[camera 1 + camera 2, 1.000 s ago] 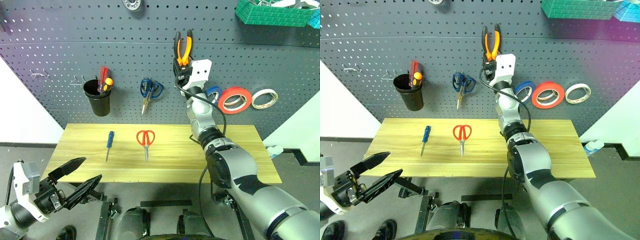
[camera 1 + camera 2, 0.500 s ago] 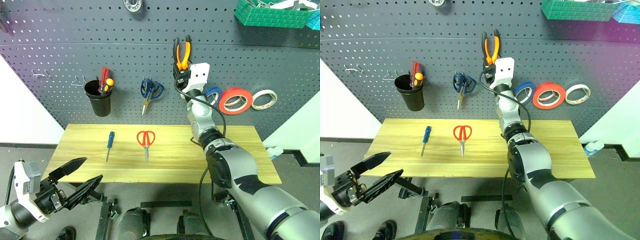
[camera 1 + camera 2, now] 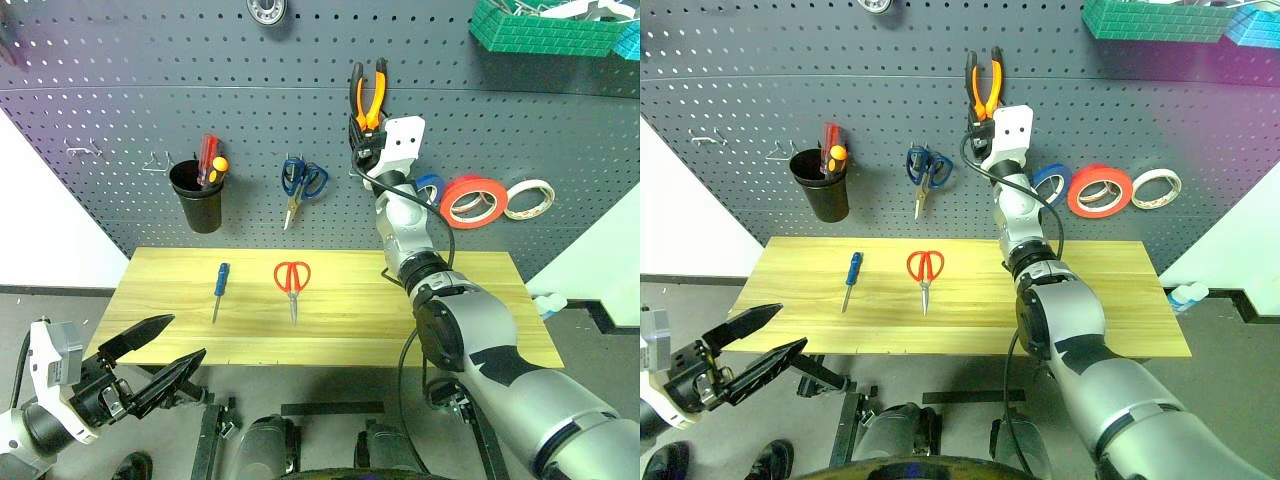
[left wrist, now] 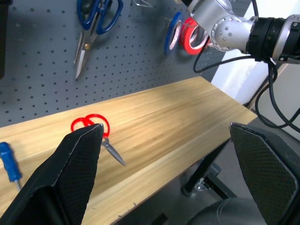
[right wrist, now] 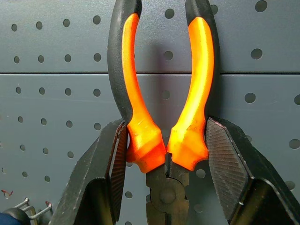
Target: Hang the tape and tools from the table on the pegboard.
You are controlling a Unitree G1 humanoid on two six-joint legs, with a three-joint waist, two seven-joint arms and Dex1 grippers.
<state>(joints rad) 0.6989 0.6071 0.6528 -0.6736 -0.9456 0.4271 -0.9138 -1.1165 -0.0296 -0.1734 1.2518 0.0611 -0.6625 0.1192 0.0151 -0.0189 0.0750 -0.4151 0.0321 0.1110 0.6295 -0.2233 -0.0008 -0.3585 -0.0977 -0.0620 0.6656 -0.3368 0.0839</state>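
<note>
R gripper (image 5: pixel 166 159) clamped pliers (image 3: pixel 366 95) against pegboard (image 3: pixel 200 90), handles up. L gripper (image 3: pixel 160 360) wide open, near table (image 3: pixel 450 320) edge. Scissors (image 3: pixel 291 281) + screwdriver (image 3: pixel 218 287) lay on table.

A wooden table (image 3: pixel 400 320) with a pale plank top stands against the wall. Two things lie on it, both on its left half, side by side and a little apart: a small blue-handled screwdriver (image 3: pixel 219 287) to the left, and red-handled scissors (image 3: pixel 292 283) to its right, blades pointing toward the near edge.
</note>
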